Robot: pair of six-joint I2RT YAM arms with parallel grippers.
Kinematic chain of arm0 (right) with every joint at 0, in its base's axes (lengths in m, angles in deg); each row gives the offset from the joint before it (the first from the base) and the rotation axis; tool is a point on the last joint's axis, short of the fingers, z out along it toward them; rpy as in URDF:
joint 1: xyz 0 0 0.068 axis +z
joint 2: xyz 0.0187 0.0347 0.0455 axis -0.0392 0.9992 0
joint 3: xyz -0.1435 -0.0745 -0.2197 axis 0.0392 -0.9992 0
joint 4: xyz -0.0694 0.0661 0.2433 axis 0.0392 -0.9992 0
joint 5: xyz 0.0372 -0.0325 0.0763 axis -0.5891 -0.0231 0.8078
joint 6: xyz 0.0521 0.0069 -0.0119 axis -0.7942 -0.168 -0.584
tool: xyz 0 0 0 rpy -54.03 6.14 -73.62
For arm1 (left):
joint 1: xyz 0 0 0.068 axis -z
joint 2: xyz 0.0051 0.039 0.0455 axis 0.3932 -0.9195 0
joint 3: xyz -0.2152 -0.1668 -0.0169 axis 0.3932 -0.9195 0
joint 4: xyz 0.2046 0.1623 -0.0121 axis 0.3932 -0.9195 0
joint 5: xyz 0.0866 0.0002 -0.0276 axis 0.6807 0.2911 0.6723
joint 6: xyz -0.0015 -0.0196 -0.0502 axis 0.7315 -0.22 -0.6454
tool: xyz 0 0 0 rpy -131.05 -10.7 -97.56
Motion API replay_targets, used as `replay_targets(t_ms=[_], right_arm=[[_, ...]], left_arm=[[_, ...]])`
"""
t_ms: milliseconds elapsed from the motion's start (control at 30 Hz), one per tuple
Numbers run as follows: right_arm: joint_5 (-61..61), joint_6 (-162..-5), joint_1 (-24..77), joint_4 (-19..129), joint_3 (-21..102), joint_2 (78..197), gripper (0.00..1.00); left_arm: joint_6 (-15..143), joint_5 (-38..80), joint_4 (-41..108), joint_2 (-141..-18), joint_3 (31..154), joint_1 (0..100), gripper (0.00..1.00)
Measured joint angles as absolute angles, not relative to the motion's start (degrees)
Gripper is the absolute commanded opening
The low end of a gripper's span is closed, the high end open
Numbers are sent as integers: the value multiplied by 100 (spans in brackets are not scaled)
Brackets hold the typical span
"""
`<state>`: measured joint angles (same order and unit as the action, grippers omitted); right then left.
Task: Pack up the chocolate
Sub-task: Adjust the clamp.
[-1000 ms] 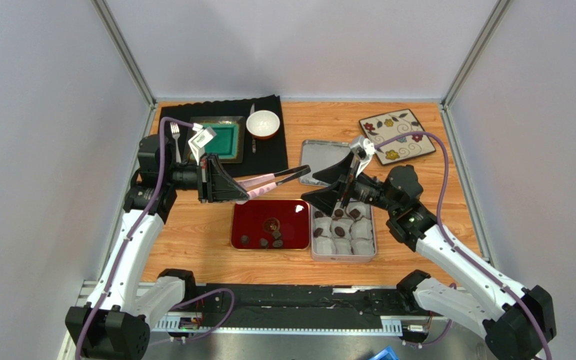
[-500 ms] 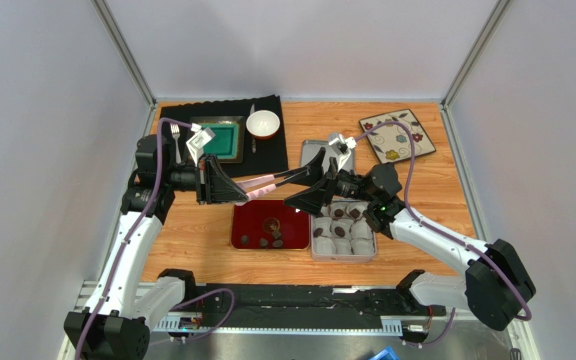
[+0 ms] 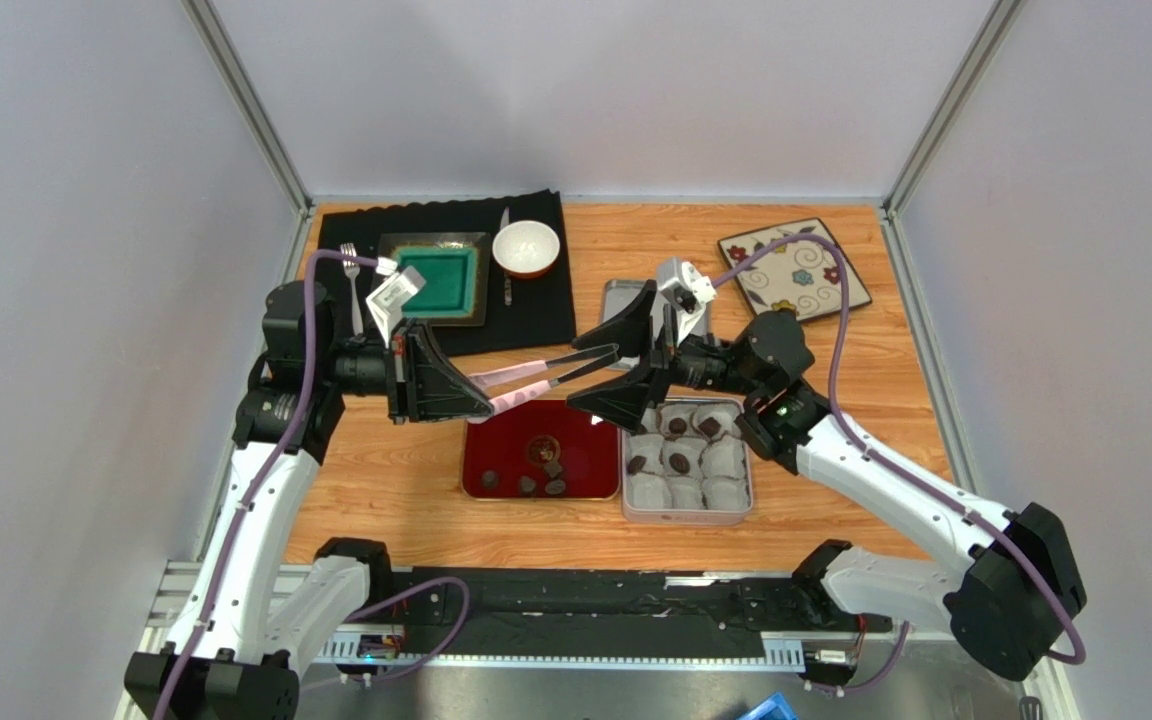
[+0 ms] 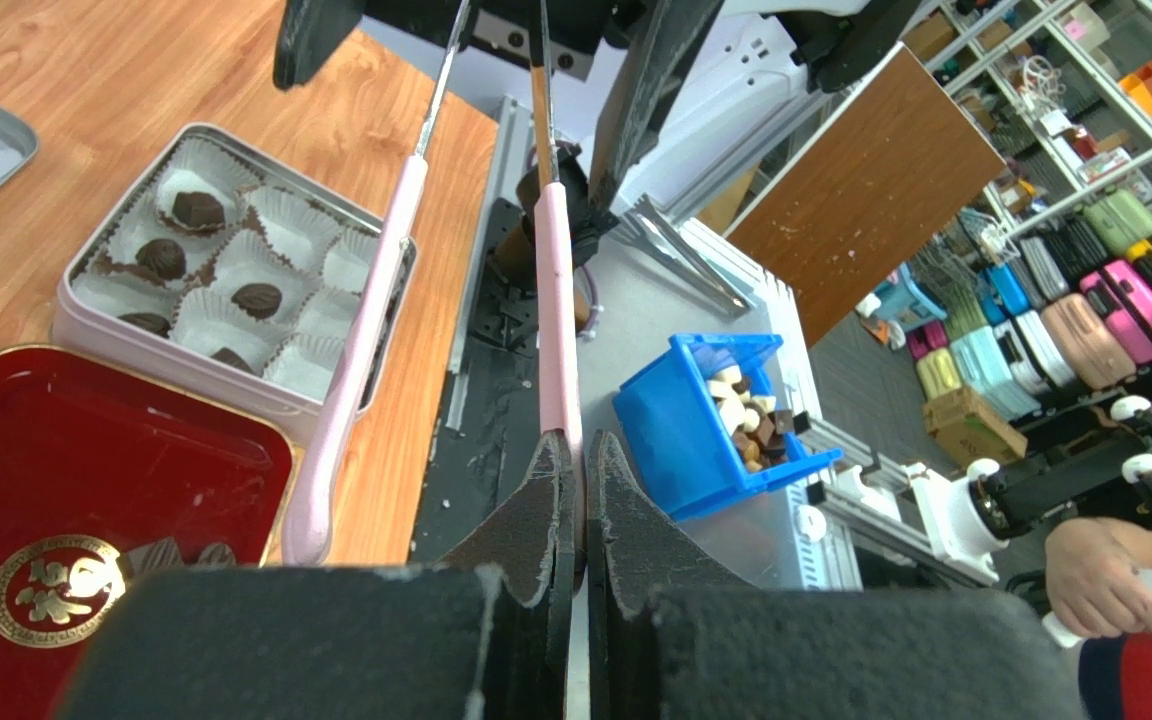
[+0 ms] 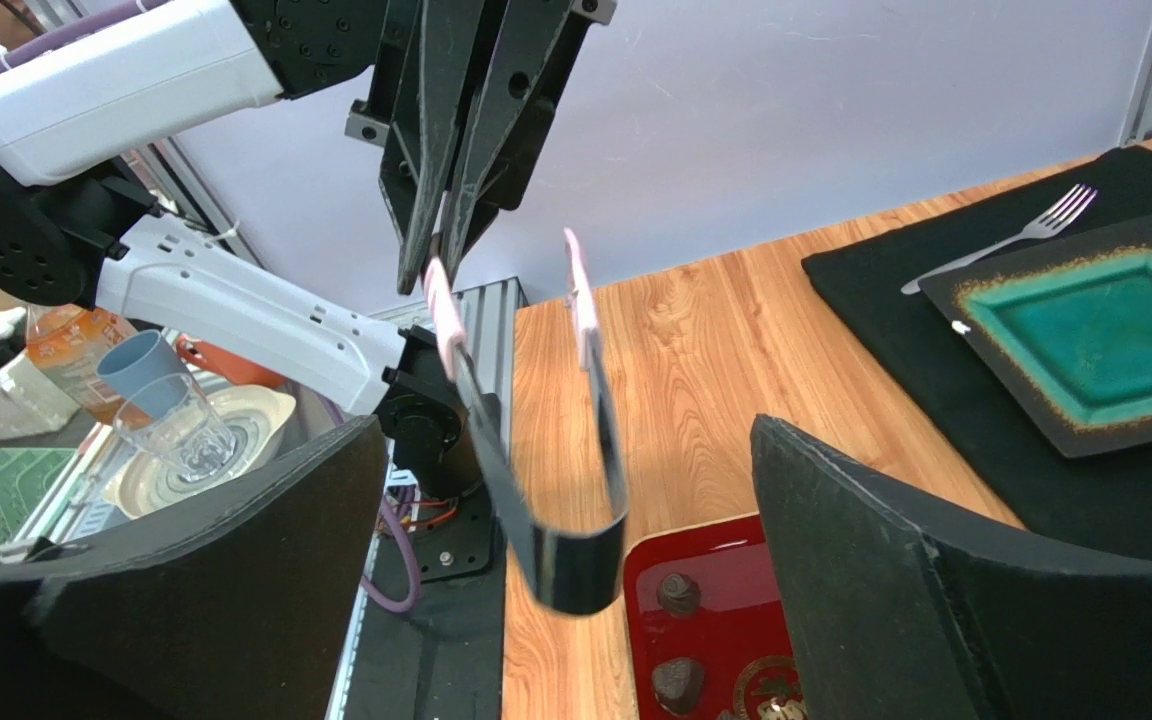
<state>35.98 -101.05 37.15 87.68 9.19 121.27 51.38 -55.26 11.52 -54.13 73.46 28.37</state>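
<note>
left gripper [image 3: 495,393] pinched shut on one pink arm of the tongs [image 3: 549,365], right gripper [image 3: 605,371] spread wide around their dark joined end. right should close squarely across both arms before left lets go. chocolate [image 3: 527,483] sits in the red tray [image 3: 477,447], more in the tin [image 3: 749,458].

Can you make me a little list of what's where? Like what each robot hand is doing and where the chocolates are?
left gripper: jaws shut on one arm of the pink tongs, held above the table
right gripper: jaws wide open, the tongs' black end between them
red tray: a few chocolates lying loose
tin: white paper cups, some with a chocolate inside, some bare
</note>
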Motion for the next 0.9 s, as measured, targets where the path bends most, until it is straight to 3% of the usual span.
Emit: replay_targets(t_ms=[167,567,900], right_arm=[[3777,-9901,3717,8532,1199,12238,85],[4529,-10087,3717,8525,1393,12835,47],[4881,-10247,3721,8720,1743,13003,44]], left_arm=[[5127,-5546,1167,-5286,7176,2839,0],[4955,-5546,1329,-5277,7058,2882,0],[4843,-5522,1440,-5216,7016,2955,0]])
